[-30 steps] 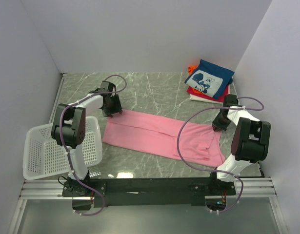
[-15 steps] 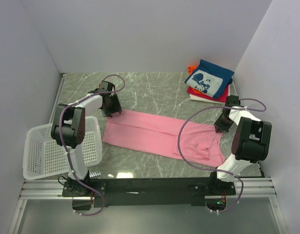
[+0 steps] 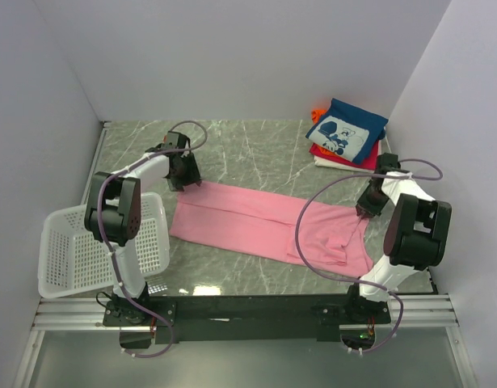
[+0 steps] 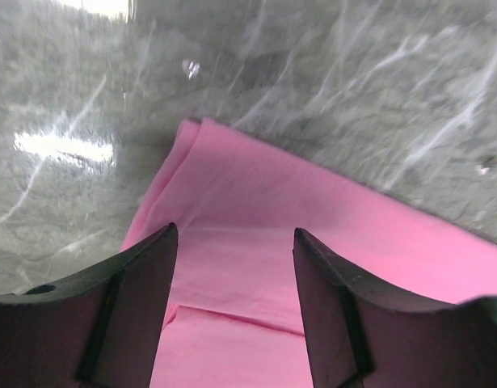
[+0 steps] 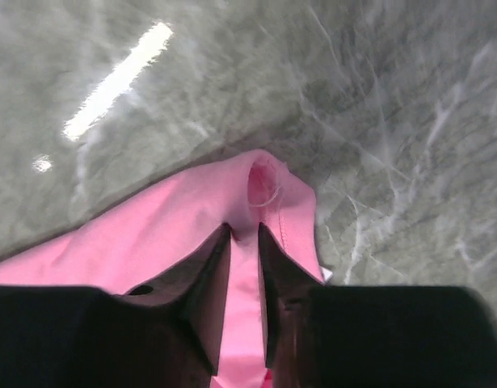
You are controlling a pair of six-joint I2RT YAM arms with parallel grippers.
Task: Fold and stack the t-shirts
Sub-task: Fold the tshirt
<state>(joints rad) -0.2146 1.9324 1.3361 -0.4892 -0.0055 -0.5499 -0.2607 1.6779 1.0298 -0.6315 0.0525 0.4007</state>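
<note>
A plain pink t-shirt (image 3: 264, 226) lies flat across the marble table, folded into a long band. My left gripper (image 3: 186, 184) hovers over its far left corner; in the left wrist view the gripper (image 4: 234, 234) stands open, with pink cloth (image 4: 256, 186) below the gap and nothing held. My right gripper (image 3: 366, 208) is at the shirt's far right corner. In the right wrist view its jaws (image 5: 244, 230) are nearly together, just opening over the pink cloth (image 5: 175, 218). A stack of folded t-shirts (image 3: 345, 133), navy with a white print on top, sits at the back right.
A white mesh basket (image 3: 70, 250) stands at the near left beside the left arm's base. Walls close the table on the left, back and right. The right arm's cable loops over the shirt's right part (image 3: 313, 218).
Both grippers have shifted slightly toward the far side at their shirt corners. The right jaws are just opening over the cloth; the shirt lies as before.
</note>
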